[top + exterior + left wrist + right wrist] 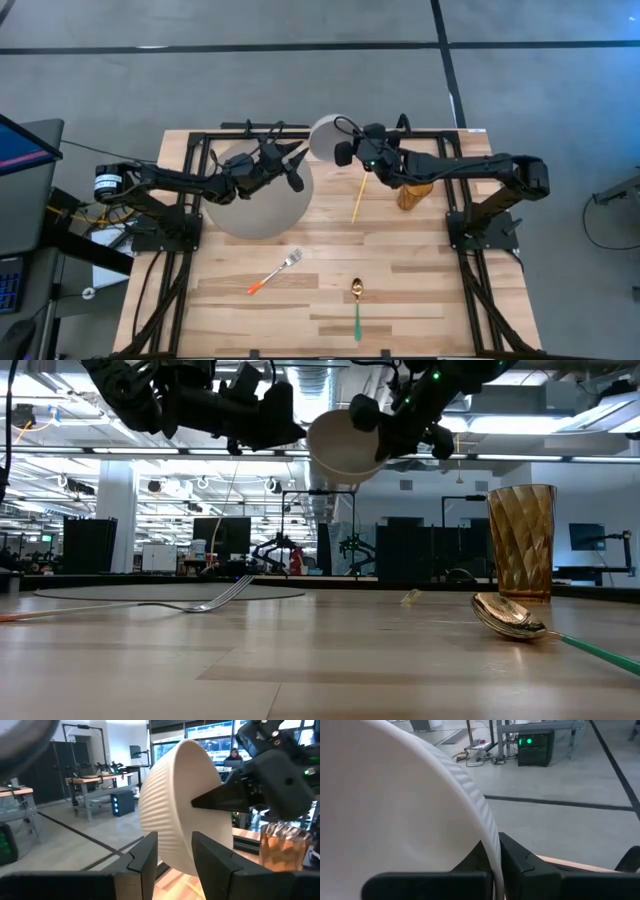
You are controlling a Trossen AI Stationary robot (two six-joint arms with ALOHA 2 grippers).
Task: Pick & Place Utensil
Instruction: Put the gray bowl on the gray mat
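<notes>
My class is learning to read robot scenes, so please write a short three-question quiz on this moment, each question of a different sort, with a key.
1. True or false: the white bowl rests on the table.
2. Which gripper is clamped on the bowl's rim? A) left gripper B) right gripper C) neither
3. Fill in: the green-handled utensil lying on the table is a ____.

Key
1. False: in the low view the bowl hangs in the air, well above the wood.
2. B: the right wrist view shows its fingers pinching the rim; the left gripper is open beside the bowl, above the grey plate.
3. Spoon; the fork has an orange handle.
</notes>
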